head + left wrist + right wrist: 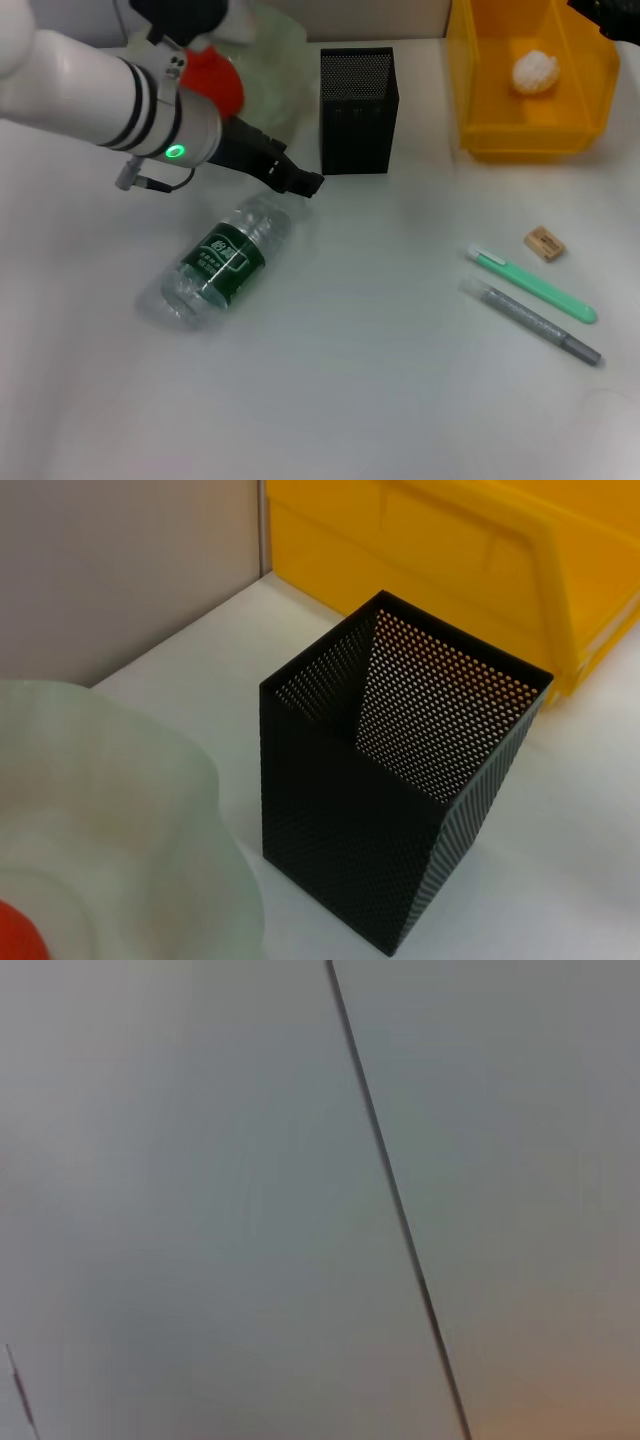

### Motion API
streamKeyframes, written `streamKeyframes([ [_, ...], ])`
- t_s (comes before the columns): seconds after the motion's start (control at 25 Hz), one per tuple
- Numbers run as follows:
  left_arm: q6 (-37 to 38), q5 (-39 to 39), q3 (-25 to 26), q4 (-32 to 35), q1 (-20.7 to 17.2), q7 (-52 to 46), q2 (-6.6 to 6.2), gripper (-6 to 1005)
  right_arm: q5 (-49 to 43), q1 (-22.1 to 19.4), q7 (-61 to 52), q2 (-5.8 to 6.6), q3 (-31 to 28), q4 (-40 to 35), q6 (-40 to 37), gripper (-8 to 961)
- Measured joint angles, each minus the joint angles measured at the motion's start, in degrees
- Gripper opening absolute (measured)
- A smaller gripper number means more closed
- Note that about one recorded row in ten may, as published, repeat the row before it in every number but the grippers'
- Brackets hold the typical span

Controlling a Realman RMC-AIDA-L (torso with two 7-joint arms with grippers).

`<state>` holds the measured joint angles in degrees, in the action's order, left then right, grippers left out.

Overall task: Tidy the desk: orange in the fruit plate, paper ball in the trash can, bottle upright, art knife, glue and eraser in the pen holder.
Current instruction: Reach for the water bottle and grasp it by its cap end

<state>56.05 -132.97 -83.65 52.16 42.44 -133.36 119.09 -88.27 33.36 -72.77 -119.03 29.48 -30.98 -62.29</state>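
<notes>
The left gripper (305,183) hangs over the lying bottle's (222,260) cap end beside the pen holder (358,110); I cannot tell its jaws' state.

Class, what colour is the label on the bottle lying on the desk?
Dark green with white markings, on the bottle; the head view shows it best.

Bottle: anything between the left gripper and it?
Nothing visible. The left gripper sits just above the cap end of the bottle, which lies on its side on the table. The pen holder stands beside the gripper, not between them.
</notes>
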Motion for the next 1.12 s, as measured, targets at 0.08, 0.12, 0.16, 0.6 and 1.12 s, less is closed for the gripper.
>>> streamKeyframes([
  [0.08,-0.5,-0.2,-0.8,0.0,0.1,-0.9,-0.01,701,0.1,-0.1,0.0,-0.02,0.0,0.1,-0.5,666],
  [0.12,-0.6,-0.4,-1.0,-0.3,0.4,-1.2,-0.01,700,0.1,-0.1,0.0,-0.05,0.0,0.3,-0.6,666],
  [0.16,-0.7,-0.8,-1.1,-0.9,0.7,-1.4,0.00,700,0.1,-0.1,0.0,-0.07,0.0,0.5,-0.8,666],
  [0.6,-3.1,-3.7,-6.5,-6.9,4.7,-4.9,0.12,699,0.8,-0.2,0.0,-0.08,-0.1,1.2,-1.2,665],
  [1.12,-2.4,-6.0,-7.3,-6.9,5.4,-3.7,0.09,518,2.4,-0.9,0.7,-0.06,-0.2,1.7,-1.9,665],
])
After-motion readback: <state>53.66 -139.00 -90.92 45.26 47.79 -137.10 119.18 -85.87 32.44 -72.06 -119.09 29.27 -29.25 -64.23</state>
